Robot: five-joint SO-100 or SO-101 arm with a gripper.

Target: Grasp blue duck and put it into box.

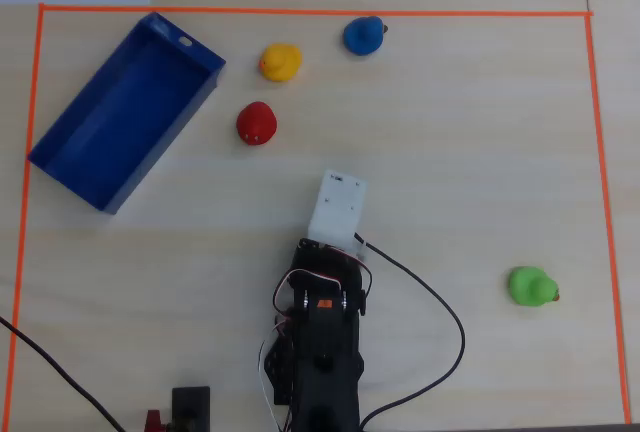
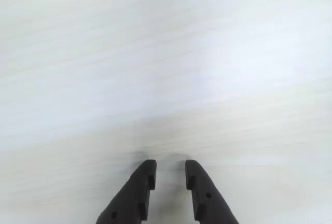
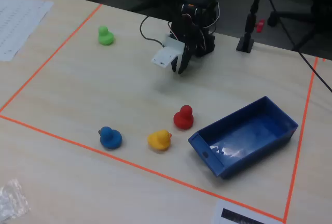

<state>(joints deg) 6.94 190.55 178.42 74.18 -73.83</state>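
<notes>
Box [image 3: 244, 136] glossy blue plastic; table [image 3: 93, 73] pale matt wood grain; fingers [image 2: 140, 193] matt black.

Four small rounded toy ducks sit on the pale wooden worktop [image 1: 450, 152], one of each colour: a bright-blue duck [image 1: 363, 36], a yellow duck [image 1: 280, 62], a red duck [image 1: 256, 124] and a green duck [image 1: 530, 286]. There is one large dark-blue open-top plastic box [image 1: 60, 142]. One black robot arm [image 1: 322, 342] stands there too.

In the overhead view the box [image 1: 163, 144] lies on the bench [image 1: 450, 152]. To the right of the box sit the lower duck [image 1: 256, 124], the middle duck [image 1: 281, 62] and the farthest duck [image 1: 363, 36]. The lone duck [image 1: 530, 286] lies well apart, lower right of the box.
</notes>
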